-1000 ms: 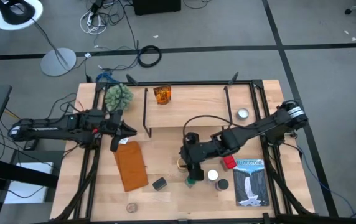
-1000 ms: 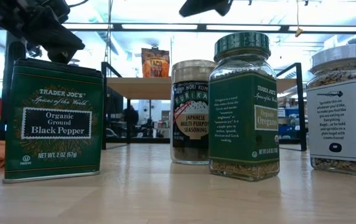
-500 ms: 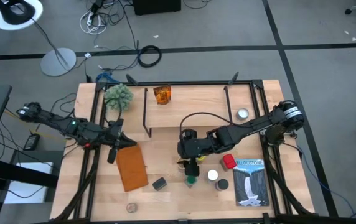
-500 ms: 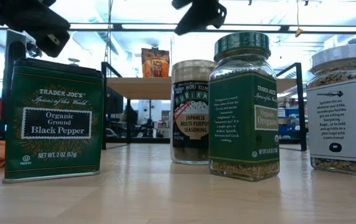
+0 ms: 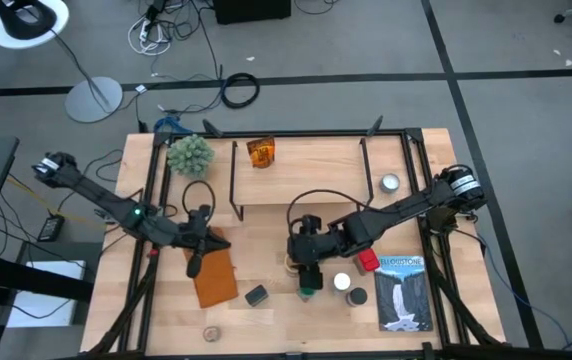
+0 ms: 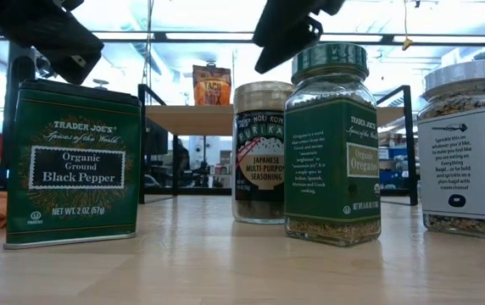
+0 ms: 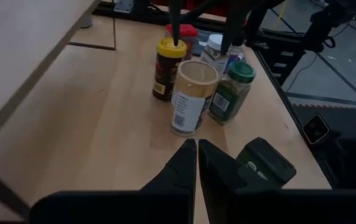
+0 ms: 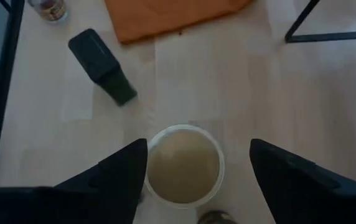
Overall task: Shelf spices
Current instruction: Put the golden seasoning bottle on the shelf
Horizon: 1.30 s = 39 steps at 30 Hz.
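On the table (image 5: 266, 225), the closed left gripper (image 5: 194, 266) had advanced over the folded orange cloth (image 5: 212, 279), while the wide-open right gripper (image 8: 193, 163) hovered above the tan-lidded jar (image 8: 185, 164).

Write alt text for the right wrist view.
The right claw, fingers spread wide, hangs directly above a round tan-topped spice jar on the wooden table. Beyond it lie a small dark tin and the edge of a folded orange cloth.
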Tool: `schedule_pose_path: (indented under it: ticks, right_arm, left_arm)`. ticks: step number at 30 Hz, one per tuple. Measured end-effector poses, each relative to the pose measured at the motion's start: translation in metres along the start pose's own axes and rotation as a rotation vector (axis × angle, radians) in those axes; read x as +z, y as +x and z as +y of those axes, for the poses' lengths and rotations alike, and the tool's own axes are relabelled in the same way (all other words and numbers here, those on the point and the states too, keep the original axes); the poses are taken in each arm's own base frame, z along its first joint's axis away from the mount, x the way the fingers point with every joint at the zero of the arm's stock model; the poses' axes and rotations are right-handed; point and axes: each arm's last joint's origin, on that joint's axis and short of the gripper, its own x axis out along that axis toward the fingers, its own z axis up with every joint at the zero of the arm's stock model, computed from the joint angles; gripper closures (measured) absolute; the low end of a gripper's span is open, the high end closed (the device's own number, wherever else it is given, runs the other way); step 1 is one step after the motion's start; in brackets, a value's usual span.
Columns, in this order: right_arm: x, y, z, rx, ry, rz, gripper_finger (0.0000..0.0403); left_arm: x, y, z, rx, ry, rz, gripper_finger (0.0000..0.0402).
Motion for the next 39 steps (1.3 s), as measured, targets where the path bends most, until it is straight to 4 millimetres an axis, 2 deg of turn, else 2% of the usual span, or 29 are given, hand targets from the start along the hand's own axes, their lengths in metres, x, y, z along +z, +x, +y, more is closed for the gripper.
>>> schedule_pose_path:
  ticks: [9,14,18,27,32,39]
  right_arm:
    - [-0.004,0.011,0.005,0.035,0.001,0.041,0.012]
    - [-0.009,0.028,0.007,0.008,-0.034,0.072,0.0124]
    - [-0.008,0.032,0.008,-0.008,-0.03,0.054,0.0121]
    - [-0.008,0.032,0.007,-0.004,-0.038,0.049,0.0077]
    - [-0.005,0.024,0.006,0.006,-0.037,0.033,0.0049]
    - [-0.004,0.023,0.004,0.003,-0.042,0.027,0.0037]
  left_arm:
    - [-0.002,0.005,-0.005,0.004,-0.007,0.0,0.0381]
    - [-0.003,0.005,-0.005,0.005,-0.01,0.004,0.0381]
    - [-0.003,0.005,-0.006,0.0,-0.006,0.009,0.0381]
    - [-0.004,0.005,-0.006,0.002,-0.007,0.016,0.0381]
    - [-0.004,0.005,-0.006,0.003,-0.006,0.017,0.0381]
    - [-0.004,0.005,-0.006,0.003,-0.006,0.017,0.0381]
